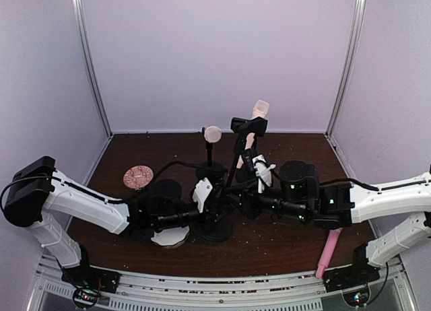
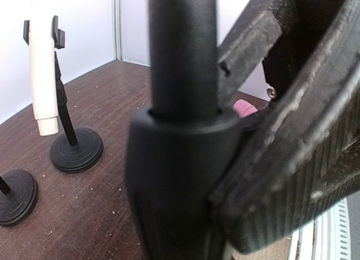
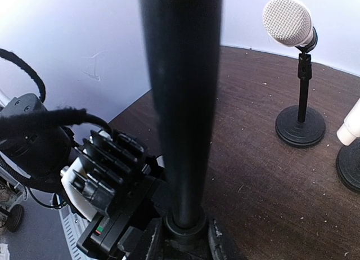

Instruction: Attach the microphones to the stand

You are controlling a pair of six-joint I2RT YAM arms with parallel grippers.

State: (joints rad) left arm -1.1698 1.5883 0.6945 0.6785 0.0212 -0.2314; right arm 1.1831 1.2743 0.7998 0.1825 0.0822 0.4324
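Top external view: the left gripper [image 1: 204, 194] is clamped on the pole of the near stand [image 1: 214, 228]. Behind it, a round-headed cream microphone [image 1: 212, 133] stands upright on the back stand [image 1: 210, 168]. A second cream microphone [image 1: 259, 110] sits clipped in a tilted stand [image 2: 76, 150]. The right gripper [image 1: 261, 171] is close against the near stand's pole; whether it grips cannot be told. The pink microphone [image 1: 329, 252] lies on the table [image 1: 303, 156] beside the right arm.

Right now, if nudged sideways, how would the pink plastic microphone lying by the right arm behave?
The pink plastic microphone lies flat on its round body, so it would probably roll. Slim plastic, it is likely light and stiff. Near the brown table's front edge, it might roll off.
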